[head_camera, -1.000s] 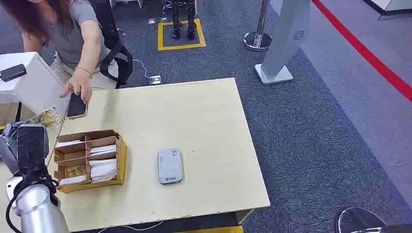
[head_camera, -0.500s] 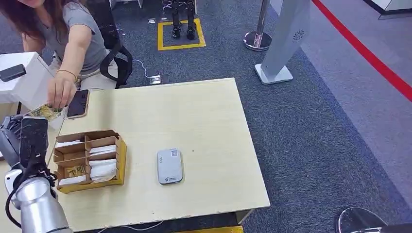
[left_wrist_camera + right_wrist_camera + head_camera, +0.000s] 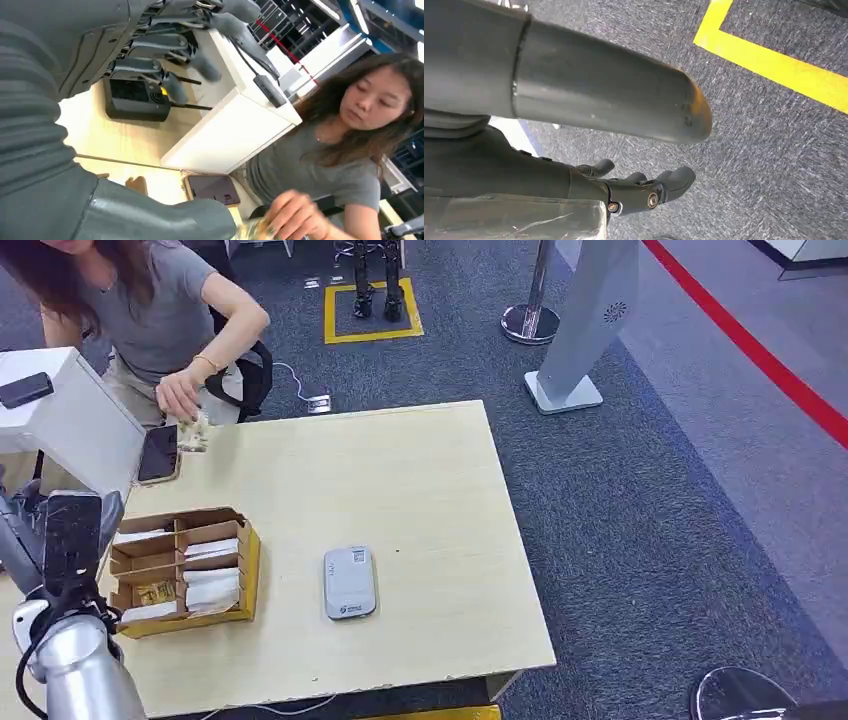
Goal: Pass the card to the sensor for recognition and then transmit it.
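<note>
Nothing legible anywhere. Small dark marks on the top face of the grey sensor [image 3: 350, 582], too small to read. Round perforated emblem on the grey pillar [image 3: 598, 310], without readable letters. Printed cards in the cardboard box [image 3: 183, 569] indistinct.

The card [image 3: 193, 430] in the person's hand [image 3: 178, 397] is blurred, its face unreadable.

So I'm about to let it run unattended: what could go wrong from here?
The person's hand is holding a patterned card over the table's far corner, close to the left hand; a swing could strike it. The phone lies close to that edge and might get knocked off. The sensor lies a short way from the card box.
</note>
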`<state>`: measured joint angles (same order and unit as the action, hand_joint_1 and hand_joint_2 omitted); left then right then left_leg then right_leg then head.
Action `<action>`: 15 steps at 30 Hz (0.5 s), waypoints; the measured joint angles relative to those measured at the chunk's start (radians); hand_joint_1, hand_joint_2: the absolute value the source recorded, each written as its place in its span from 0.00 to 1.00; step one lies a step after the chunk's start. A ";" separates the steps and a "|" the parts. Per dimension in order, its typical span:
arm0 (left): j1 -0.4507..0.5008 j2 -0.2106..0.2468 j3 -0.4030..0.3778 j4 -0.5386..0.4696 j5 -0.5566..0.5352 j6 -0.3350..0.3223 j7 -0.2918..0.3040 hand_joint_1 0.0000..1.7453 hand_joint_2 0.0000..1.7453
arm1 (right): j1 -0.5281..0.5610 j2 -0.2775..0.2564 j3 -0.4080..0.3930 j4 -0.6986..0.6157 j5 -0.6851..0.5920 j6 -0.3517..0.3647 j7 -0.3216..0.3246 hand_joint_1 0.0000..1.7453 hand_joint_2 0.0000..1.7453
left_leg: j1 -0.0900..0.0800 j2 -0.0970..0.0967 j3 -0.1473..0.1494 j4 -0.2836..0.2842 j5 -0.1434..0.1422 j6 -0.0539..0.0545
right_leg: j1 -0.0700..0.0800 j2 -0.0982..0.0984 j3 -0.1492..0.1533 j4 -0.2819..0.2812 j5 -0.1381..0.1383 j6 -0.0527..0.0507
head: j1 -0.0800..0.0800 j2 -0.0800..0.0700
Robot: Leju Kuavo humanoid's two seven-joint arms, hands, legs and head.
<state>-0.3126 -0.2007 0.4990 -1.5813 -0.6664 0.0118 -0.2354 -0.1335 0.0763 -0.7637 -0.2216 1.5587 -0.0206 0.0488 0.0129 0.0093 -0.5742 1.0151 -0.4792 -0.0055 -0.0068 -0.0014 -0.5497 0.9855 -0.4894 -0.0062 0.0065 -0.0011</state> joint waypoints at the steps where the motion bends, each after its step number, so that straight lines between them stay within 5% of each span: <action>1: 0.010 -0.004 0.000 -0.014 0.002 0.002 -0.001 0.00 1.00 | 0.002 0.000 0.000 0.000 -0.003 -0.003 0.000 0.00 0.00 | 0.000 0.000 0.000 0.000 0.000 0.000 | 0.000 0.000 0.000 0.000 0.000 0.000 | 0.000 0.000; 7: 0.087 -0.013 -0.003 -0.101 -0.064 0.026 -0.009 0.00 1.00 | 0.022 0.000 -0.006 0.000 -0.025 -0.016 -0.005 0.00 0.00 | 0.000 0.000 0.000 0.000 0.000 0.000 | 0.000 0.000 0.000 0.000 0.000 0.000 | 0.000 0.000; 15: 0.203 -0.005 -0.016 -0.217 -0.423 0.148 0.045 0.00 1.00 | 0.055 0.000 -0.044 0.000 -0.042 -0.032 -0.002 0.00 0.00 | 0.000 0.000 0.000 0.000 -0.001 0.000 | 0.000 0.000 0.000 0.000 0.000 0.000 | 0.000 0.000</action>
<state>-0.1092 -0.2056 0.4826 -1.7979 -1.0892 0.1603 -0.1900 -0.0784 0.0763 -0.8080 -0.2216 1.5164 -0.0526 0.0469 0.0129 0.0093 -0.5743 1.0149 -0.4798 -0.0054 -0.0068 -0.0014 -0.5498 0.9853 -0.4899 -0.0063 0.0065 -0.0011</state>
